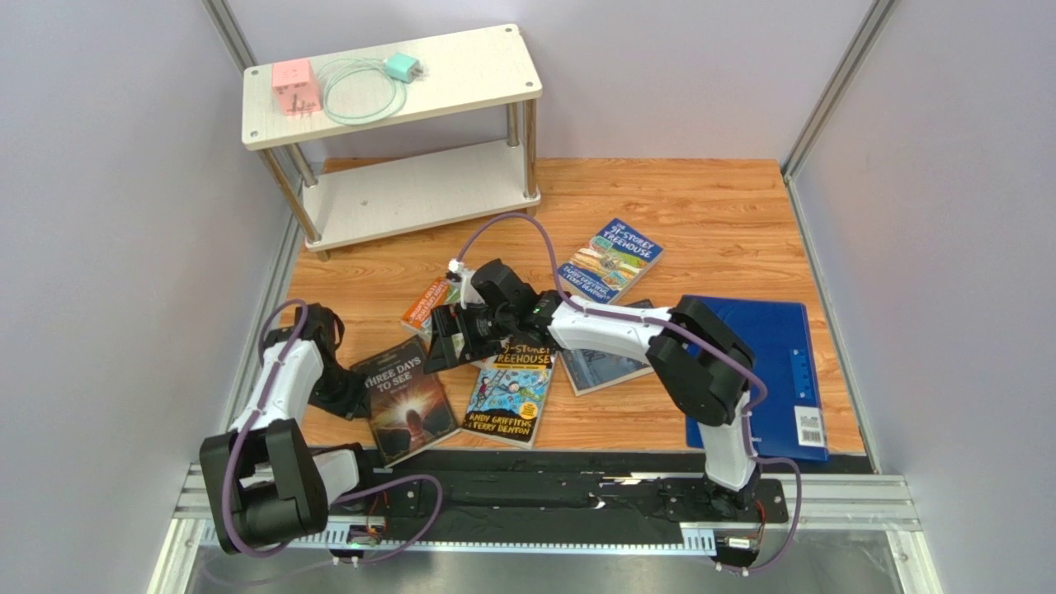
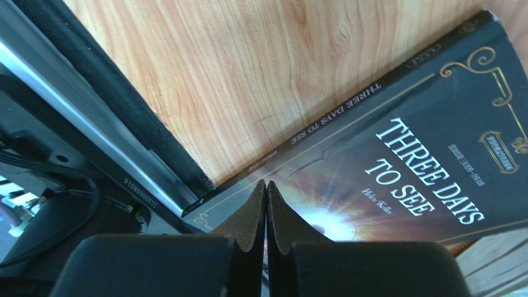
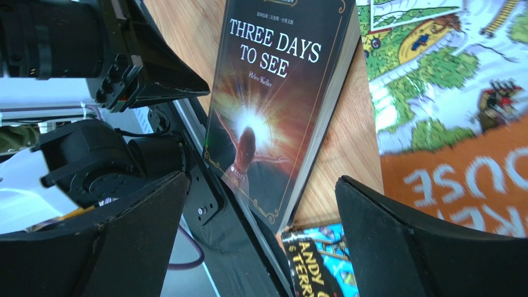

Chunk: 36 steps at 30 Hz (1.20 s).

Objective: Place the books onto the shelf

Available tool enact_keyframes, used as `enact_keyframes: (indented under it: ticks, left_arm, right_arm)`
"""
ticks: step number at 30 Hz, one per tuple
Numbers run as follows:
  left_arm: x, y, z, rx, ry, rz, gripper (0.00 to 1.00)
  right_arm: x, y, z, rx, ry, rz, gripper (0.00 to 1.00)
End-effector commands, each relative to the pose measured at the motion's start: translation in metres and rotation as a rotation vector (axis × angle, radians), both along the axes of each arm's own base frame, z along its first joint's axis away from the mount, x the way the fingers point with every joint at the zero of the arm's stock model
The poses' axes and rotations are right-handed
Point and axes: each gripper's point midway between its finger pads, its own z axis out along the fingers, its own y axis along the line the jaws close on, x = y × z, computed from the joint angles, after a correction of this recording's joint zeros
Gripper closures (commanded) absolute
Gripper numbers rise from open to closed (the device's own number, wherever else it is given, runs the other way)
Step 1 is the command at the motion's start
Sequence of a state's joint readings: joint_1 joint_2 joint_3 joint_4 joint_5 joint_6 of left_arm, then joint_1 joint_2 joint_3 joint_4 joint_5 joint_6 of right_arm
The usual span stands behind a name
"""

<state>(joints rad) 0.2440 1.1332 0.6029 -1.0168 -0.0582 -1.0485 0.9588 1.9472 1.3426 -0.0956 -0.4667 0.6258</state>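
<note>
The left arm is folded low by the near edge of the tabletop, wrist angled down. The left fingers are pressed fully together, gripping nothing, with their tips over the near corner of the "Three Days to See" book. We find this book lying flat, its long axis running away from those fingers. The right arm extends leftward. The right fingers stand wide apart and empty, with the same book directly ahead. The shelf stands well beyond.

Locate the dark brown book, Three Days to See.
In the top view, the dark brown book lies near-left on the table, left of the yellow-black book.
</note>
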Motion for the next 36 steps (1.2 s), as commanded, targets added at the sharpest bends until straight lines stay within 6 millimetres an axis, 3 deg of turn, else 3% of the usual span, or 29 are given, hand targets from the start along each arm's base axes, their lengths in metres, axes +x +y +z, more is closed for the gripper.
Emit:
enact_keyframes:
  ticks: [1,5,12,18,23,29,32,36]
  left_arm:
    - [0.007,0.015,0.012,0.065,0.002,0.032,1.00]
    - [0.004,0.033,0.019,0.167,0.018,0.054,1.00]
    - [0.000,0.035,0.014,0.144,0.149,0.039,1.00]
    - [0.000,0.034,0.006,0.099,0.297,0.002,1.00]
    - [0.011,0.022,-0.007,0.025,0.215,-0.031,1.00]
    - [0.016,0.021,-0.004,0.020,0.166,-0.071,1.00]
    - [0.021,0.020,0.000,0.014,0.129,-0.082,1.00]
    - [0.023,0.022,0.002,0.028,0.103,-0.092,1.00]
  right_arm:
    - [-0.006,0.018,-0.003,-0.002,0.063,0.041,0.03]
    - [-0.004,0.022,-0.019,-0.053,0.077,0.029,0.03]
    - [-0.014,0.038,-0.046,-0.112,0.153,0.084,0.03]
    - [-0.024,0.049,-0.049,-0.106,0.171,0.106,0.03]
    - [-0.027,0.057,-0.033,-0.035,0.168,0.134,0.04]
    - [-0.037,0.073,0.027,0.233,0.137,0.209,0.13]
    - [-0.036,0.076,0.046,0.299,0.107,0.217,0.16]
    - [-0.029,0.080,0.043,0.275,0.098,0.199,0.17]
